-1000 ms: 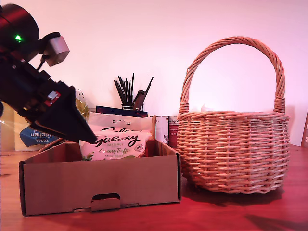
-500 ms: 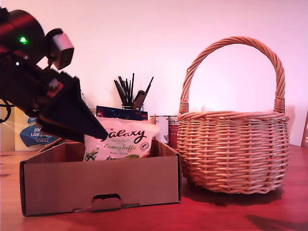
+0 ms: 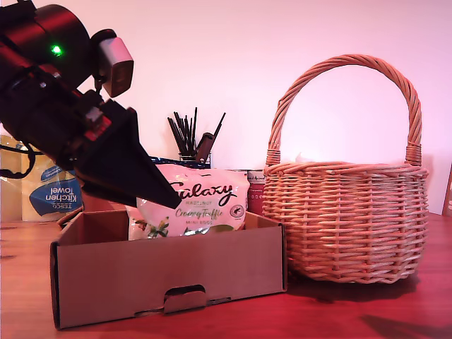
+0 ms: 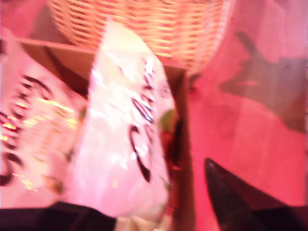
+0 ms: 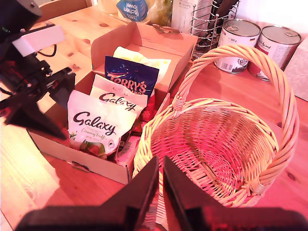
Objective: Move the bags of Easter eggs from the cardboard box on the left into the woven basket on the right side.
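Galaxy bag (image 3: pixel 201 205): standing upright in the cardboard box (image 3: pixel 169 282), at nine o'clock of the woven basket (image 3: pixel 346 219)
My first gripper (image 3: pixel 145 185): clamped on the Galaxy bag's edge
My second gripper (image 5: pixel 160 178): jaws nearly closed, empty, above the basket rim

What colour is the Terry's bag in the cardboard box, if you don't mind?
Dark blue, clearest in the second wrist view: Terry's bag.

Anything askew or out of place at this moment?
Nothing damaged or spilled. One Galaxy bag stands upright in the cardboard box, pinched by my first gripper. The woven basket holds no bags.
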Tool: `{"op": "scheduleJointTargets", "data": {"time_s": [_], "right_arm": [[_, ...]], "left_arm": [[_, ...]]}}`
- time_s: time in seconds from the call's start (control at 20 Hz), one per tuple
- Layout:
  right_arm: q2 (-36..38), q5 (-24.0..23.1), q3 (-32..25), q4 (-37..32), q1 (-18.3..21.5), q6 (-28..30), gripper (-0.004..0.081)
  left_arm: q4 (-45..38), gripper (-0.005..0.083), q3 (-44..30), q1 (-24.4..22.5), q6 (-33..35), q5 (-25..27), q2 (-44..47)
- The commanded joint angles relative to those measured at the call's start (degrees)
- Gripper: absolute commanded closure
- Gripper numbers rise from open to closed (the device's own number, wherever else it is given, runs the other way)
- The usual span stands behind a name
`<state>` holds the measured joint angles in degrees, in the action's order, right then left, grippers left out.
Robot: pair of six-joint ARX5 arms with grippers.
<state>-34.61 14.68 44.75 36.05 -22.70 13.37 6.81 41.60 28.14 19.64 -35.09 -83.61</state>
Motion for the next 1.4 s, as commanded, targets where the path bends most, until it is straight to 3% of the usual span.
{"op": "scheduleJointTargets", "data": {"time_s": [0.0, 0.35, 0.75, 1.1, 1.35], "right_arm": [[0.3, 0.3, 0.0, -0.2, -0.3, 0.0, 0.0783], [0.3, 0.3, 0.0, -0.2, -0.3, 0.0, 0.0783], [0.3, 0.3, 0.0, 0.9, -0.3, 0.0, 0.0783], [0.3, 0.2, 0.0, 1.1, -0.3, 0.0, 0.0783], [0.3, -0.3, 0.0, 1.2, -0.2, 0.2, 0.0783]], "left_arm": [[-1.7, 0.0419, 0.1, 0.1, 0.2, 0.5, -1.1], [-7.5, 0.0438, 0.1, 3.1, 0.3, 0.2, -10.4], [-11.2, 0.0784, 0.3, 3.0, 0.2, 0.2, -11.5], [-11.1, 0.0797, 0.7, 1.4, -0.3, 0.8, -3.7], [-13.7, 0.0797, 2.1, 1.7, -5.2, -1.2, 5.1]]}}
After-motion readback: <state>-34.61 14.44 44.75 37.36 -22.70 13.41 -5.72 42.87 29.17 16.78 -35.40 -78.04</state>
